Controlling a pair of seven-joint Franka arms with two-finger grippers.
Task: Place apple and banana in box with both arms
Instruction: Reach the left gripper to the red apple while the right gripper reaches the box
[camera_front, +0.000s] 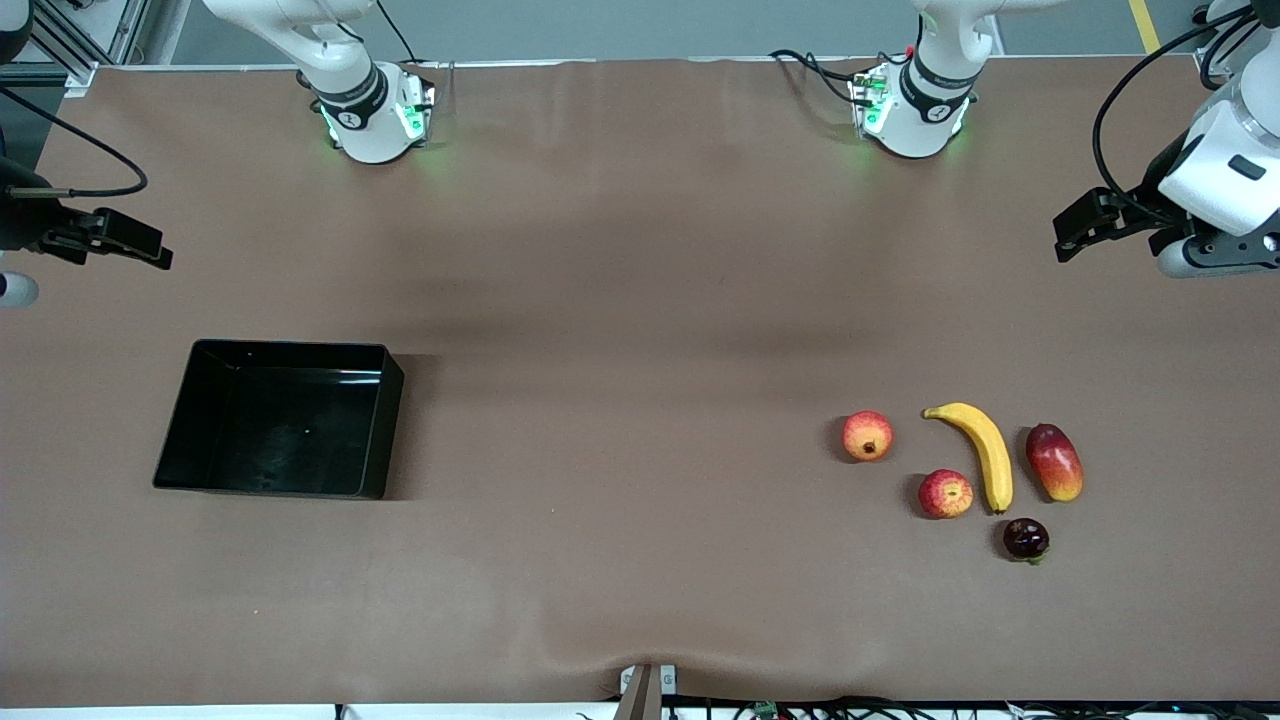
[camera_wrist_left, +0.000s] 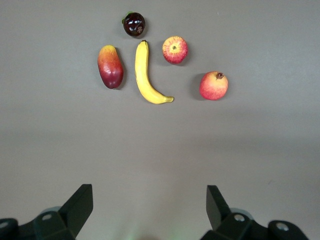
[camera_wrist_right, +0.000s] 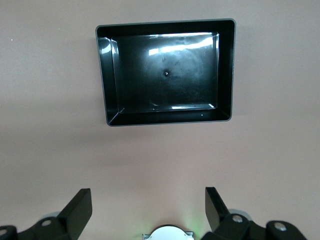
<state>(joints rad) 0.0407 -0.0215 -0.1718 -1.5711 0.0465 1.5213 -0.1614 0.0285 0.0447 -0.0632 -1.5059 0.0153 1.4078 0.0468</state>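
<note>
The apple (camera_front: 945, 493), small and red with yellow streaks, lies on the table beside the banana (camera_front: 985, 450), toward the left arm's end. Both show in the left wrist view, the apple (camera_wrist_left: 175, 49) and the banana (camera_wrist_left: 146, 75). The black box (camera_front: 392, 420) stands empty toward the right arm's end and shows in the right wrist view (camera_wrist_right: 226, 70). My left gripper (camera_front: 1065, 235) hangs open and empty over bare table at the left arm's end (camera_wrist_left: 150, 205). My right gripper (camera_front: 155, 255) hangs open and empty over bare table at the right arm's end (camera_wrist_right: 148, 207).
An orange-red round fruit with a dark crown (camera_front: 867, 436) lies beside the apple, farther from the front camera. A red-yellow mango (camera_front: 1054, 461) lies beside the banana. A small dark fruit (camera_front: 1026, 539) lies nearest the front camera. The brown table cloth bulges at the front edge (camera_front: 640, 650).
</note>
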